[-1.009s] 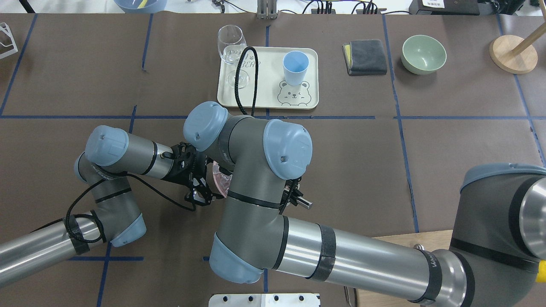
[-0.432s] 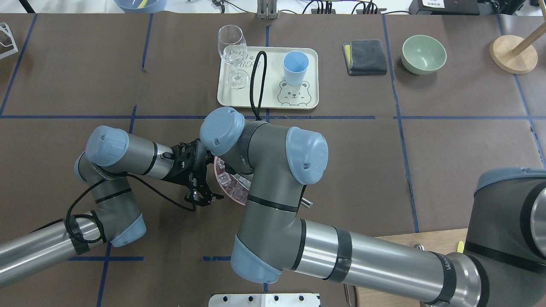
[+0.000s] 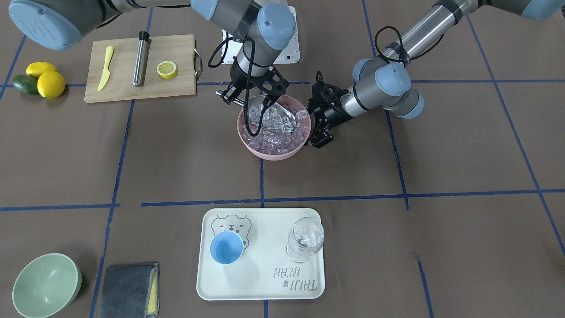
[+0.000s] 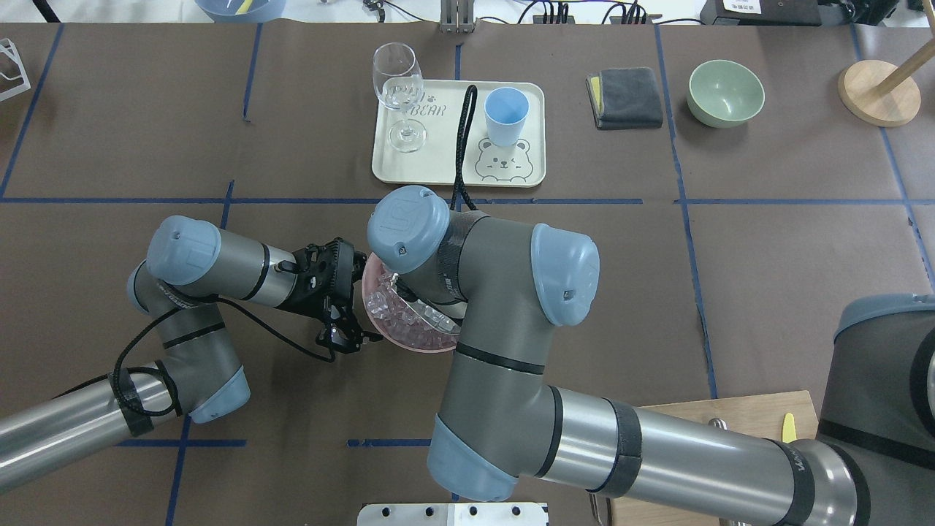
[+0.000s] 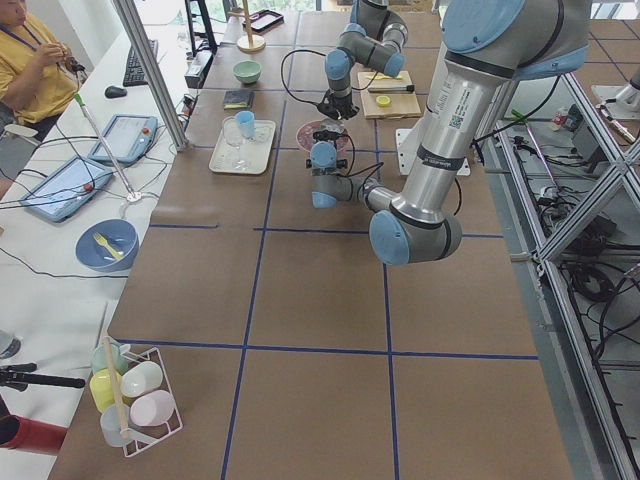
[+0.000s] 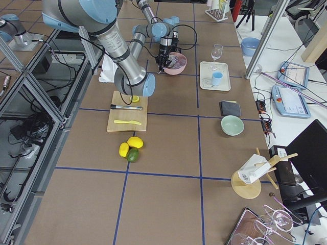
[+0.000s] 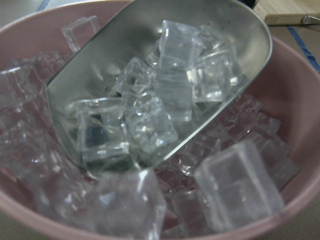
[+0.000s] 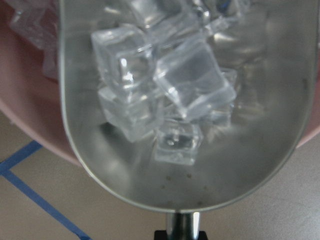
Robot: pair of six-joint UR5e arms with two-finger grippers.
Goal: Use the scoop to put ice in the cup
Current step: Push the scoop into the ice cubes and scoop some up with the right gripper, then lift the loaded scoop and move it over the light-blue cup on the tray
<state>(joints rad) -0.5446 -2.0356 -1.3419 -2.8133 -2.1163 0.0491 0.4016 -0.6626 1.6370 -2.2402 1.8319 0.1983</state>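
One scoop (image 3: 276, 118) lies tilted in the one pink bowl (image 3: 269, 155) near the robot, its trough holding a handful of ice (image 8: 192, 82) cubes. I cannot count them exactly, and many more fill the bowl around it. The right gripper (image 3: 242, 99) is clamped on the scoop's short handle. The left gripper (image 3: 318, 115) sits just beside the bowl's left rim with its fingers spread apart. At the far side stands one cream tray (image 3: 265, 282) printed with a bear's face and words that seem to read "TAIJI BEAR". On it stand one blue cup (image 3: 226, 247), on the right beside the bear and holding no ice, and one wine glass (image 3: 305, 240) on the left. Right of the tray lie one grey cloth (image 3: 128, 289) and one green bowl (image 3: 46, 285). Near the robot on the right, one wooden board (image 3: 176, 88) carries one yellow knife (image 3: 106, 68), one steel tube (image 3: 141, 59) and one lemon half (image 3: 167, 69). Beside it lie two lemons (image 3: 50, 84) and one dark green fruit (image 3: 24, 85).
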